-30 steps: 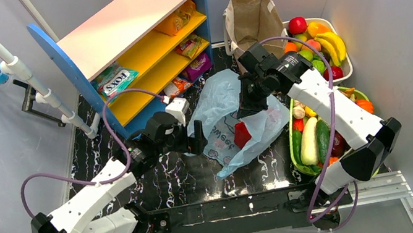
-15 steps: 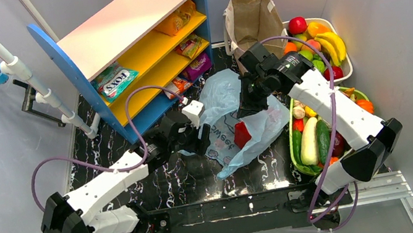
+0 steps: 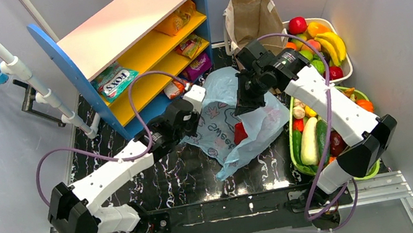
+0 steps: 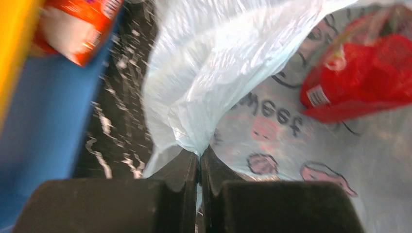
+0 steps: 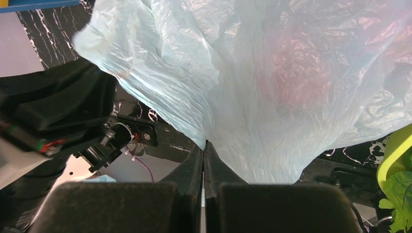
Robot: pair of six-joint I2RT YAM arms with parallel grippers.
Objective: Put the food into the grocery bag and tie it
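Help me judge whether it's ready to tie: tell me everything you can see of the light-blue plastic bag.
The grocery bag is thin, translucent light-blue plastic, crumpled, printed with dark lettering and pinkish cartoon shapes. It lies spread on the black marbled table. The left pincer is shut on a bunched fold at its left edge, the right pincer on a fold at its far side. A red packet shows through the film. No knot is visible; its handles cannot be made out.

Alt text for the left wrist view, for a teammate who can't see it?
The left gripper is shut on a bunched fold of the light-blue bag. A red packet shows at upper right against the bag's printed side; an orange packet sits by the blue shelf at upper left.
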